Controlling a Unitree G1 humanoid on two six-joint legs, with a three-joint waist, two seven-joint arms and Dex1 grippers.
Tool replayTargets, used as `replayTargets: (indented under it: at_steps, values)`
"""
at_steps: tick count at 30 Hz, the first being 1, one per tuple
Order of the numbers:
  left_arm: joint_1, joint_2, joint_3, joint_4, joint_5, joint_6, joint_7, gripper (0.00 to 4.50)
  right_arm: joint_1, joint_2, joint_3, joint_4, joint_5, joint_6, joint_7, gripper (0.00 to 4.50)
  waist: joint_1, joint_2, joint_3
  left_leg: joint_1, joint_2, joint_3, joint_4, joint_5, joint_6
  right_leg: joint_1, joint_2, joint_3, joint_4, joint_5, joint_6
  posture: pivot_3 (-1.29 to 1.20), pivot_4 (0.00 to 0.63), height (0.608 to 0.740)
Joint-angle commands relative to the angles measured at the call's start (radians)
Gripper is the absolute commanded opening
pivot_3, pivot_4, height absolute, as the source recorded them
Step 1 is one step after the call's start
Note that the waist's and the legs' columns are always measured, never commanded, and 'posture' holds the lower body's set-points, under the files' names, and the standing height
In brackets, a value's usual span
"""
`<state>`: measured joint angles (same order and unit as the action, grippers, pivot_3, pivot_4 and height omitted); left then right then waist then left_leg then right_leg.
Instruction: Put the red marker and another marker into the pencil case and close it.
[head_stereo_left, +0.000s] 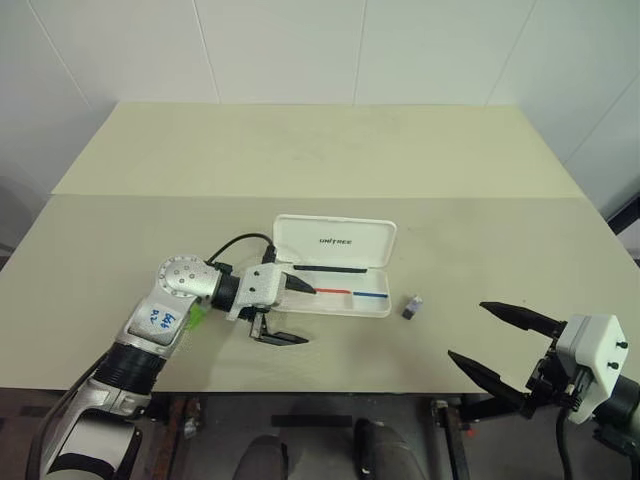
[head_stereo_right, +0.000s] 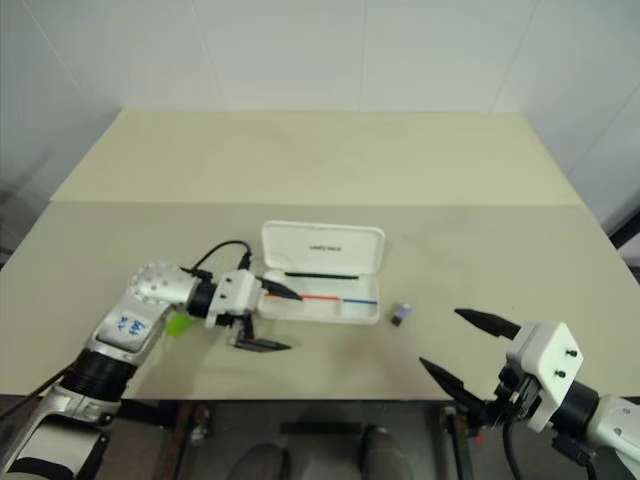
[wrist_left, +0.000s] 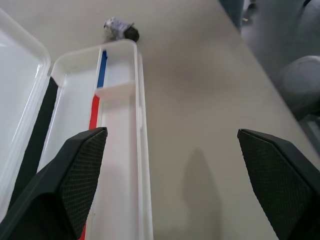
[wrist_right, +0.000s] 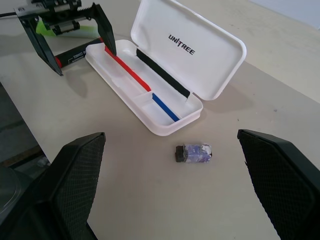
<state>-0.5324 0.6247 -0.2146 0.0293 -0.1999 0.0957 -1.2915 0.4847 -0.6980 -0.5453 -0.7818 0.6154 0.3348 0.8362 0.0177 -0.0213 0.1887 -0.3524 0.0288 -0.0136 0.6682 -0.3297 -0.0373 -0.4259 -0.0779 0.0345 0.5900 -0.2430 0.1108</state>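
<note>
The white pencil case (head_stereo_left: 300, 232) lies open mid-table with its lid (wrist_right: 200, 65) tipped back. Its tray (wrist_left: 142, 150) shows a red and a blue line and holds no marker. My left gripper (head_stereo_left: 310, 316) hovers open at the case's left end, one finger over the tray and the other over the table. In the right wrist view the red marker (wrist_right: 75, 55) lies flat between those open fingers, by the case's end; whether it touches the rim I cannot tell. The green marker (head_stereo_left: 197, 318) lies on the table behind my left wrist. My right gripper (head_stereo_left: 467, 330) stands open near the front right edge.
A small grey block (head_stereo_left: 412, 306) sits on the table just right of the case, between it and my right gripper. Beyond the case the beige table (head_stereo_left: 320, 150) runs back to a white wall. The table's front edge is close under both arms.
</note>
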Motion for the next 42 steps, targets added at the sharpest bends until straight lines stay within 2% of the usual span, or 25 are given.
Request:
replayTargets:
  at_steps: [1,12,21,25,29,32,35,39,42]
  values:
    - [0.003,0.013,0.035,-0.08,-0.068,0.048,-0.009,4.45,-0.009,-0.014,0.004,-0.004,0.007,0.0,0.005,4.5,0.0,0.0,0.0,0.0,0.0,0.0,0.0,0.0,0.0,0.0,0.0,0.0,0.0,0.0,0.0,0.0,0.15,0.74]
    - [0.011,-0.002,0.088,-0.23,-0.219,0.185,0.019,4.45,-0.081,-0.033,0.043,-0.016,0.041,0.034,-0.004,4.5,-0.006,-0.001,0.0,0.0,0.0,0.0,0.0,0.0,0.0,0.0,0.0,0.0,0.0,0.0,0.0,0.0,0.15,0.74]
    - [0.116,-0.013,0.178,-0.363,-0.306,0.216,0.128,4.45,-0.259,-0.041,0.222,-0.018,0.102,0.089,-0.013,4.5,-0.022,-0.002,0.001,0.0,0.0,0.0,0.0,0.0,0.0,0.0,0.0,0.001,0.0,0.0,0.001,0.0,0.15,0.74]
    - [0.222,-0.022,0.285,-0.453,-0.372,0.315,0.279,4.45,-0.335,-0.033,0.266,0.051,0.116,0.08,0.019,4.5,-0.021,-0.003,0.002,0.001,0.0,-0.001,0.0,0.0,0.0,-0.001,0.0,0.001,0.0,0.001,0.001,0.0,0.15,0.74]
    - [0.32,-0.016,0.358,-0.536,-0.383,0.339,0.373,4.45,-0.358,-0.046,0.283,0.107,0.11,0.055,0.082,4.5,-0.021,-0.004,0.002,0.001,0.0,-0.001,-0.001,0.0,0.0,-0.001,0.0,0.001,-0.001,0.001,0.002,0.0,0.15,0.74]
    - [0.431,-0.016,0.445,-0.627,-0.368,0.414,0.519,4.45,-0.387,-0.044,0.264,0.187,0.13,0.017,0.167,4.5,-0.021,-0.004,0.002,0.001,0.0,-0.001,-0.001,0.0,0.0,-0.001,0.0,0.0,-0.001,0.001,0.002,0.0,0.15,0.74]
    - [0.478,-0.014,0.471,-0.667,-0.373,0.44,0.576,4.45,-0.399,-0.049,0.26,0.228,0.128,0.001,0.209,4.5,-0.019,-0.005,0.003,0.001,0.0,-0.001,-0.001,0.0,0.0,-0.001,0.0,0.0,-0.001,0.001,0.001,0.0,0.15,0.74]
    - [0.6,-0.072,0.497,-0.742,-0.278,0.491,0.784,4.45,-0.408,-0.058,0.239,0.347,0.132,-0.041,0.32,4.5,-0.02,-0.005,0.003,0.002,0.0,0.0,0.0,0.0,0.0,0.0,0.0,0.001,-0.001,0.0,0.0,0.0,0.15,0.74]
    - [0.648,-0.091,0.479,-0.773,-0.244,0.5,0.844,4.45,-0.399,-0.056,0.238,0.38,0.126,-0.061,0.363,4.5,-0.02,-0.005,0.003,0.002,0.0,0.0,-0.001,0.0,0.0,-0.001,0.0,0.001,-0.001,0.0,0.0,0.0,0.15,0.74]
